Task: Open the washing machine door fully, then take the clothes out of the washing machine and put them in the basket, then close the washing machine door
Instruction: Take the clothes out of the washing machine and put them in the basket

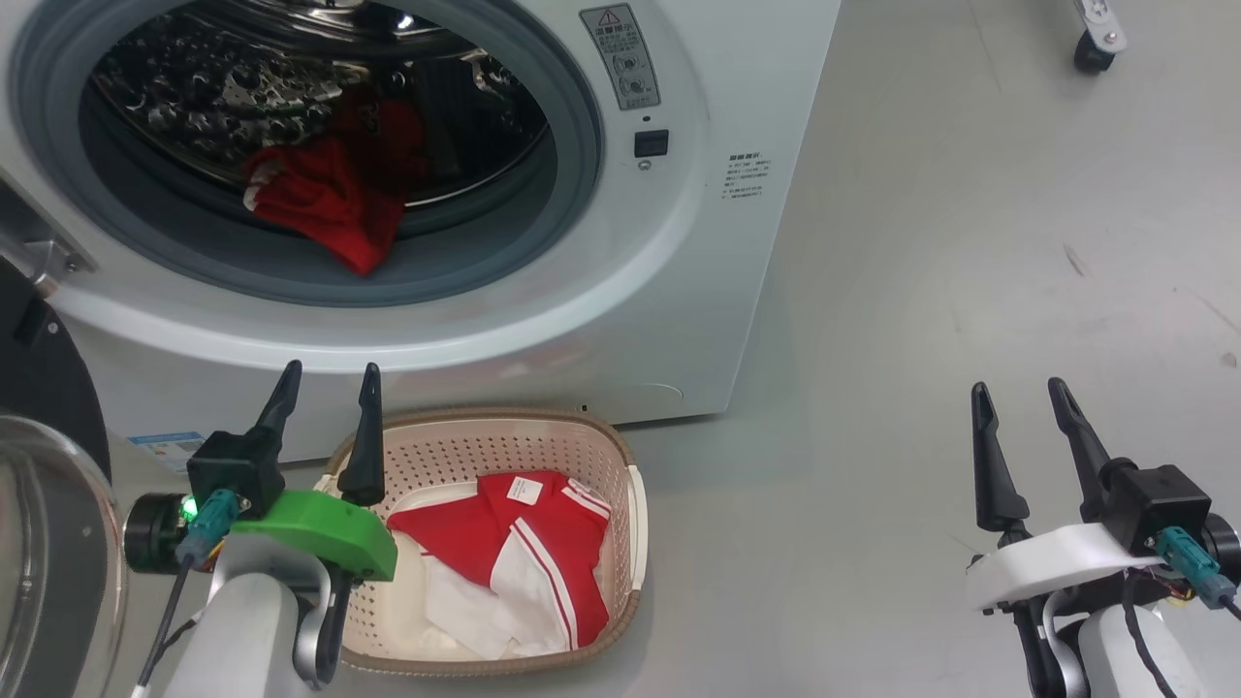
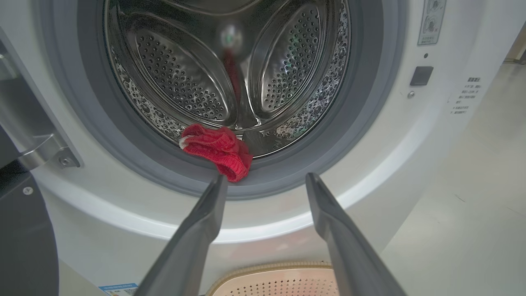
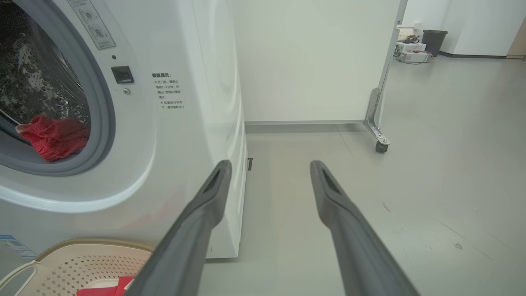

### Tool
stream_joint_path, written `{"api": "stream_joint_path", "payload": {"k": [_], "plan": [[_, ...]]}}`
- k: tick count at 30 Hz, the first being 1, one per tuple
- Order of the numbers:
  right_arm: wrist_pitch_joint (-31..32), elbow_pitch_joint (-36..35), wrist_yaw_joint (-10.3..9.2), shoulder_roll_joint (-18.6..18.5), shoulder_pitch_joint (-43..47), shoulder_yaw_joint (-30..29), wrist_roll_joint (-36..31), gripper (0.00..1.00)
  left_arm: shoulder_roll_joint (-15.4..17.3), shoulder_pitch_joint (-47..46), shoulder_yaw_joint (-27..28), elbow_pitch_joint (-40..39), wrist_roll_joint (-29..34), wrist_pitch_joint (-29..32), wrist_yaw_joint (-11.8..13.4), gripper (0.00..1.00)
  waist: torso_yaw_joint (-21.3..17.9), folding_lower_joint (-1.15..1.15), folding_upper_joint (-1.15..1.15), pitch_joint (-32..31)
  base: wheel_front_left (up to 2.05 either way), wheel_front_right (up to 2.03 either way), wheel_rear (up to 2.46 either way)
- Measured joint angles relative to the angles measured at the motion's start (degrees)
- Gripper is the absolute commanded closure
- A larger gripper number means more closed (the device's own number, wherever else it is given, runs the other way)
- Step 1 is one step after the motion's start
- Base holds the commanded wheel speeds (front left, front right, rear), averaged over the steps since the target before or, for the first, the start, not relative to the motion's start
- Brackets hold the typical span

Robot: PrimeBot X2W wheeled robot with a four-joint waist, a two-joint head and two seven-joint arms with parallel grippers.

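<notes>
Bright, even indoor light falls on the pale floor [image 1: 970,242], leaving soft shadows. Glints speckle the steel drum [image 2: 181,78]; a blurred spot, perhaps a reflection, sits mid-drum. Wrist views bend at the edges.

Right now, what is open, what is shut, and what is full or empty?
washing machine door: open, swung left.
washing machine: open, not emptied.
basket: on the floor, partly filled.
red garment: inside, drooping onto the grey ring.
red-and-white garment: lying in the basket.
left gripper: open, empty.
right gripper: open, empty.

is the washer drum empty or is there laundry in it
Not empty. A red garment lies at the front of the steel drum, hanging over onto the grey rubber ring.
</notes>
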Motion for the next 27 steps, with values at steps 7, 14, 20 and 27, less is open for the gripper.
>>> {"api": "stream_joint_path", "payload": {"k": [7, 14, 20, 27], "plan": [[0.0, 0.1, -0.03, 0.2, 2.7, 0.4, 0.0, 0.00, 0.0, 5.8, 0.1, -3.8, 0.3, 0.0, 0.2, 0.00, 1.3, 0.00, 0.00, -4.2, 0.00, 0.00, 0.00], [0.0, 0.1, -0.27, 0.4, 5.3, 0.8, -0.1, 0.00, 0.2, 11.0, -0.4, -7.5, 1.3, 0.0, 0.6, 0.00, 2.2, 0.00, 0.00, -8.1, 0.00, 0.00, 0.00], [0.0, -0.4, -0.30, 0.5, 6.8, 1.2, -0.2, 0.00, 0.8, 14.5, -0.8, -10.3, 1.7, 0.0, 0.7, 0.00, 2.4, 0.00, 0.00, -10.1, 0.00, 0.00, 0.00], [0.0, -1.1, -0.66, 0.5, 7.7, 1.2, -0.2, 0.00, 1.3, 16.9, -1.0, -13.8, 1.7, 0.0, 1.1, 0.00, 2.2, 0.00, 0.00, -10.6, 0.00, 0.00, 0.00]]}}
